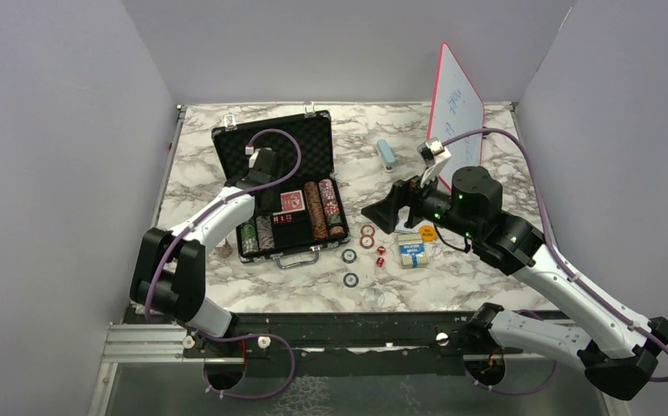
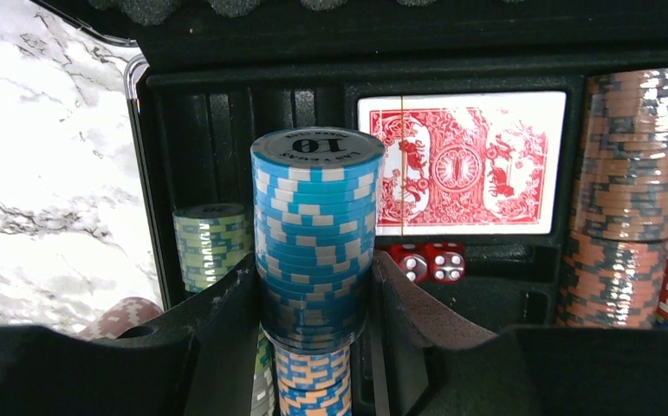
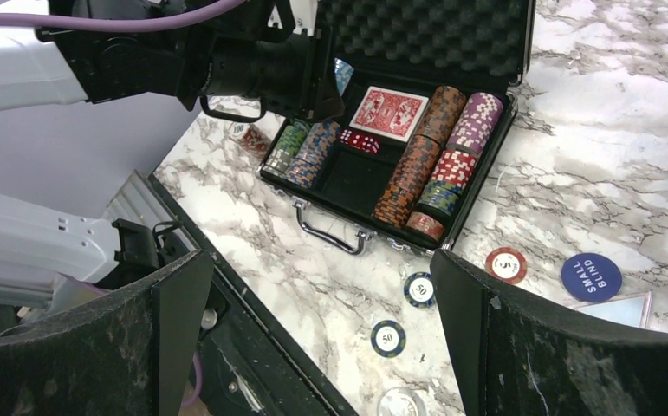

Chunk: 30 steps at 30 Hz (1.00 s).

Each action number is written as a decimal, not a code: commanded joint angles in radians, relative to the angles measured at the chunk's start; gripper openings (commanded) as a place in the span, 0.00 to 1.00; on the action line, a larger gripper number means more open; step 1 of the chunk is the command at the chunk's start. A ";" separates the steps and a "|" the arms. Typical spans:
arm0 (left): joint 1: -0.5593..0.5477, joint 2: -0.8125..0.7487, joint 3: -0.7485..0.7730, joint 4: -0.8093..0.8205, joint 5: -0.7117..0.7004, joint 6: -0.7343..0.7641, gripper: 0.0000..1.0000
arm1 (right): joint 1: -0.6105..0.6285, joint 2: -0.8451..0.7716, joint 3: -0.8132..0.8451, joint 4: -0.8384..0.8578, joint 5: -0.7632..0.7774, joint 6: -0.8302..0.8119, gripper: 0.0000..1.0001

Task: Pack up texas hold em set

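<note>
The left tool (image 2: 313,299) is clenching a ridged stack of blue-and-white striped chips (image 2: 313,217), the top one reading "10", over the open black briefcase (image 3: 434,35). The case is lying on the marbled bench (image 1: 477,286), its egg-crate foam lid raised. A red patterned card deck (image 2: 460,165) and glossy red dice (image 2: 428,260) are sitting inside. The right tool (image 3: 313,338) is hanging spread wide, gripping nothing, above loose "50" chips (image 3: 419,289) and a blue round button (image 3: 591,276) lettered "SMALL BLIND".

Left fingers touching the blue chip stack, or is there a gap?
Touching. The left wrist view shows both left fingers pressed against opposite sides of the blue chip stack, with no gap on either side.
</note>
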 commanded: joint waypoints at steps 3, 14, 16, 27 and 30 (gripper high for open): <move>0.009 0.039 0.009 0.093 -0.072 0.031 0.00 | 0.001 0.002 -0.011 0.008 0.009 0.012 0.98; 0.013 0.073 -0.012 0.109 -0.066 0.030 0.05 | 0.001 0.002 -0.019 0.004 0.009 0.014 0.98; 0.013 0.078 -0.012 0.088 -0.074 0.015 0.11 | 0.000 0.003 -0.019 0.003 0.010 0.013 0.98; 0.014 0.074 0.000 0.005 -0.096 -0.014 0.33 | 0.001 0.009 -0.014 0.004 -0.001 0.013 0.98; 0.015 0.077 0.009 0.001 -0.085 -0.008 0.39 | 0.000 0.012 -0.015 0.009 -0.006 0.016 0.98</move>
